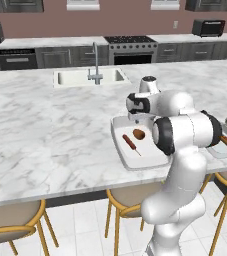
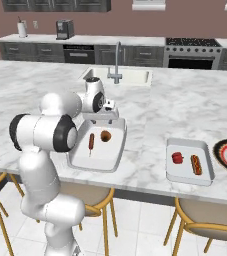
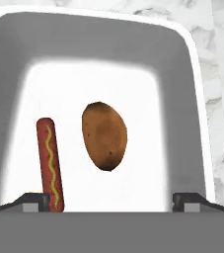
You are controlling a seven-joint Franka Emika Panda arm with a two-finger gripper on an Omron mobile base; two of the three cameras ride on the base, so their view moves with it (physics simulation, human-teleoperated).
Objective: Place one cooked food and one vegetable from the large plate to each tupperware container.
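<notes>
The gripper point(image 3: 111, 200) is hanging above the nearer tupperware container point(image 3: 15, 74), with its two dark fingertips point(image 3: 34, 201) standing wide apart at the lower edge of the hand view. Nothing is lying between them, and they are touching neither the food nor the tray.

Inside this container, a brown potato point(image 3: 104, 136) is lying on the white floor near the middle, and a hot dog point(image 3: 50, 163) striped with yellow mustard is lying just beside it, apart from it. In the left base view the same tray point(image 1: 150, 161) is sitting at the near edge of the marble island counter point(image 1: 45, 125), directly ahead of the arm, with the hot dog point(image 1: 131, 144) and the potato point(image 1: 139, 134) both showing in it. The right base view is giving the tray point(image 2: 116, 155) with its hot dog point(image 2: 91, 142) and potato point(image 2: 105, 135) from the other side; the white forearm is covering the tray's far end.

The second tupperware container point(image 2: 185, 172) is sitting farther along the counter's near edge, well apart from the first. It is holding a red vegetable point(image 2: 177, 158), too small to name more closely, and another hot dog point(image 2: 196, 164), the two lying side by side.

The large plate point(image 2: 224, 156), black-rimmed with red-orange trim, is resting just beyond that second container, cut off by the picture's edge.
</notes>
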